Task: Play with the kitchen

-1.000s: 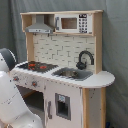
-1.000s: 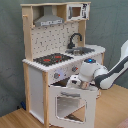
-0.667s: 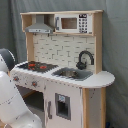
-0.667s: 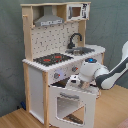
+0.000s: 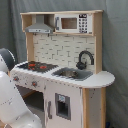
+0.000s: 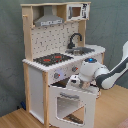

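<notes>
in the first exterior view the nearest thing is the arm (image 5: 12, 102), a big white shape at the first exterior view's lower left, and it covers the lower front of the kitchen (image 5: 65, 75); the gripper is not seen there. the second exterior view shows what the first one hides: the arm comes in from the second exterior view's right, bends at a round joint, and the gripper (image 6: 75, 81) is at the top edge of the oven door (image 6: 70, 102), just below the knobs (image 6: 56, 76). i cannot tell if the fingers are open or closed, and i cannot tell if they touch the door. the oven door hangs open, tilted out toward the camera, with one window in it. the floor (image 6: 15, 119) of wood is seen only in this view.

the first exterior view shows a white cupboard door (image 5: 62, 105) with a dark panel under the sink (image 5: 72, 74).

in both exterior views i count one stovetop (image 5: 36, 65) with two red rings, one sink, one black faucet (image 5: 84, 59), one grey hood (image 5: 40, 25) and one microwave (image 5: 74, 23). two knobs show in each view.

the kitchen stands against a grey curtain (image 5: 115, 45), which is farthest
</notes>
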